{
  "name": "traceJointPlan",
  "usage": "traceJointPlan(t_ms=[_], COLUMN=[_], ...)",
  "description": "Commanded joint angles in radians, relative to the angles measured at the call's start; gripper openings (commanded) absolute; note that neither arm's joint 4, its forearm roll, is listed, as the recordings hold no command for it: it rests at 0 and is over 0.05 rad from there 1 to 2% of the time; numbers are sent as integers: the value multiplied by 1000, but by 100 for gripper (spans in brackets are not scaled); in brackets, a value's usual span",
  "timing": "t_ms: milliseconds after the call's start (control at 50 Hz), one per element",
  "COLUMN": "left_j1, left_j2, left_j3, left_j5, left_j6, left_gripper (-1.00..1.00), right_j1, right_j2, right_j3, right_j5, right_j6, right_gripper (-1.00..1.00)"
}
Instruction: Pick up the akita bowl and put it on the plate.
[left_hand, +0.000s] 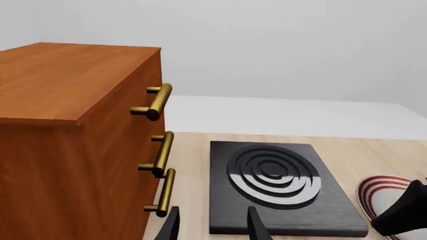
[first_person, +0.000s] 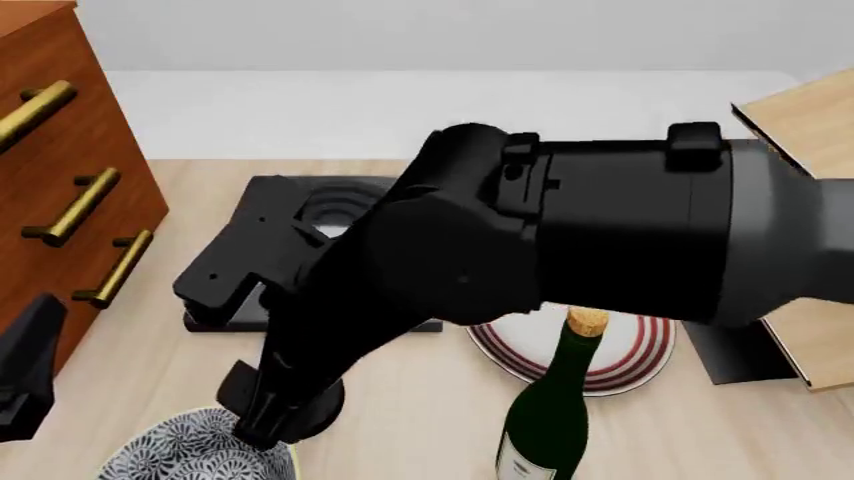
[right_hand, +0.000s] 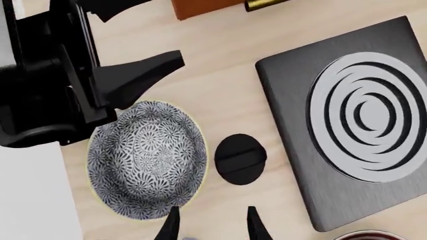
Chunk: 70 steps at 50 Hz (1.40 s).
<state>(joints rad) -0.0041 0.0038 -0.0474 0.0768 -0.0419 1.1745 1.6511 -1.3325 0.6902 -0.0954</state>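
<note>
One akita bowl (right_hand: 147, 160) on table, 9 o'clock of right gripper (right_hand: 210, 225), fingers spread, empty. One plate (first_person: 627, 360). Left gripper (left_hand: 212, 225) spread. One stove slab (right_hand: 353, 120), one wine bottle (first_person: 547, 420), three drawer handles.

A pale, light-wood-grained worktop (first_person: 414, 400) is seen carrying everything in view. At its left edge a reddish-brown wooden drawer cabinet with brass bar handles (first_person: 60, 190) is stood, and just beside it a black square stove slab with silver concentric rings (right_hand: 353, 120) is laid flat; near the slab a small round black knob-like disc (right_hand: 240, 159) is set, with a round deep bowl in a dense black-and-white fan pattern (right_hand: 147, 160) just beside the disc. Further right, a flat round white plate with red concentric rings (first_person: 627, 360) is laid, partly hidden by an upright dark green bottle with a cork (first_person: 547, 420), and a light wooden board-like structure (first_person: 801, 120) is seen at the right edge.
</note>
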Motion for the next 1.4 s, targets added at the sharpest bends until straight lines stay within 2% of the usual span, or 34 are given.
traceJointPlan(t_ms=[20,180,420,740,940,1100,1400], left_j1=[9,6,12,14,13,13,10], left_j2=[-2,-1,1,0,-1,0,0], left_j3=[-13,-5,47,14,-4,11,-2], left_j5=[2,-6,-62,-24,-3,-19,-2], left_j6=[3,-1,-5,0,-4,-5,-6], left_gripper=[100,100,100,100,100,100,100], right_j1=[5,-4,33,24,32,41,39], right_j2=[68,110,164,197,234,258,280], right_j3=[52,63,76,72,67,59,74], right_j5=[-54,-87,-125,-147,-177,-192,-220], right_j6=[7,3,41,47,69,87,86], right_gripper=[100,100,100,100,100,100,100])
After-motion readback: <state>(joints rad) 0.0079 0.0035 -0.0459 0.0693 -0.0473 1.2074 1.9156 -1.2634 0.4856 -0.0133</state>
